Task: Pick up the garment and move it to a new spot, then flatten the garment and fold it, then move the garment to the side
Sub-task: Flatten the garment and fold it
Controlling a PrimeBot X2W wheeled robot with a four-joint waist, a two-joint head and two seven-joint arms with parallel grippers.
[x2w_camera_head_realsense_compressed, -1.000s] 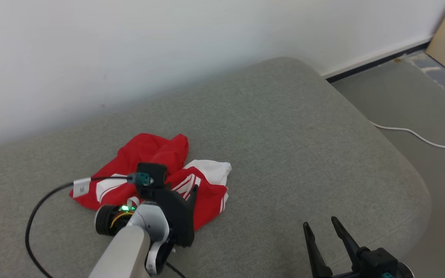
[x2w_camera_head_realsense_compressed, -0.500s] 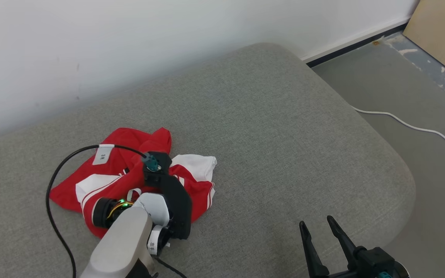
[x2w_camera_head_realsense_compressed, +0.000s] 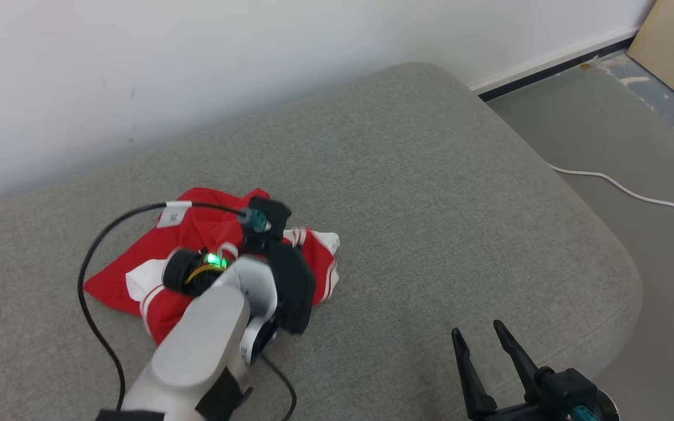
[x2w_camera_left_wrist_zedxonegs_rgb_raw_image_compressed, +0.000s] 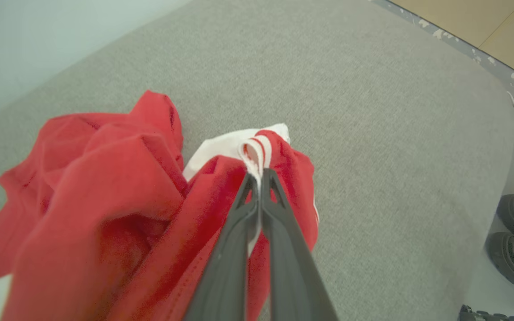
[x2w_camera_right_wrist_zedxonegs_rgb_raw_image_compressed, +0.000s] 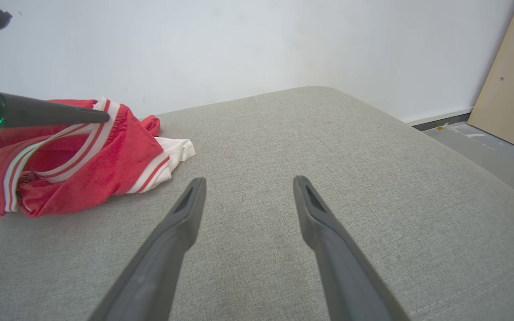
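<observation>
My left tool now sits farther from me, clamped on the striped hem of the garment. The cloth bunches tighter, its hem raised.

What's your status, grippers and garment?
Left gripper shut on garment, striped edge. Right gripper open, apart from it. Bunched on grey cushion; black cable loops beside.

The left arm's pale grey forearm ends in a white wrist shell beside a black cylindrical joint lit green, a black cable bearing a white tag meets a teal connector, and the right gripper has two long, dark, tapering fingers slotted near their tips.
</observation>
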